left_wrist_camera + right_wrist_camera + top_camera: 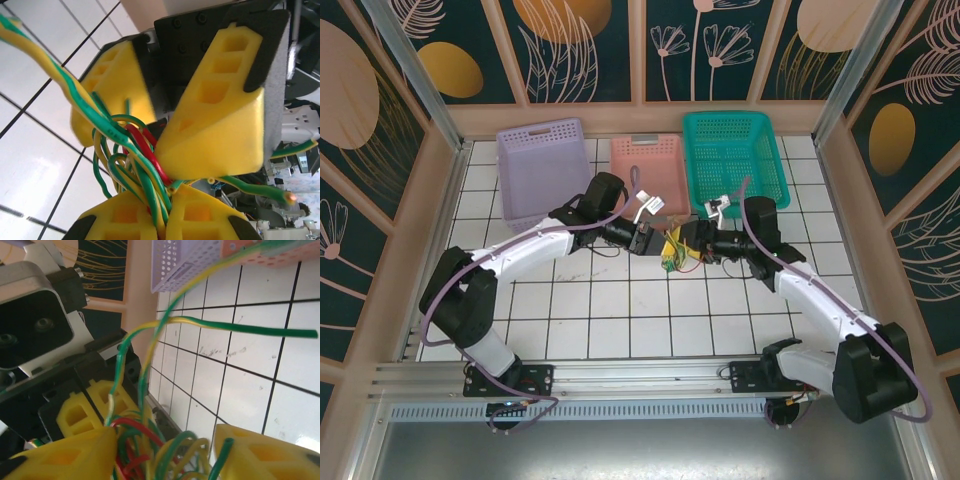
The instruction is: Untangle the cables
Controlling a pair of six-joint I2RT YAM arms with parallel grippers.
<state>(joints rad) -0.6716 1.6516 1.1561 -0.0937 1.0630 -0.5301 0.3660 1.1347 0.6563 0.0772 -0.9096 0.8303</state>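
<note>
The cables (pixel 672 250) are a small knot of yellow-green striped, green and red wires, held above the white tiles between the two grippers. My left gripper (pixel 655 243) comes from the left. In the left wrist view it (pixel 167 202) is shut, with several strands of the cables (pixel 135 150) pinched between its yellow fingers. My right gripper (pixel 689 240) faces it from the right. In the right wrist view it (pixel 165 442) stands open, its fingers wide apart on either side of the cables (pixel 138 428). One striped end (pixel 260 330) sticks out to the right.
Three baskets stand in a row at the back: lilac (pixel 542 165), pink (pixel 648 170) and teal (pixel 732 155). Wooden walls close in the tiled table (pixel 620 310). The right gripper's yellow fingers (pixel 220 125) are right in front of my left jaws.
</note>
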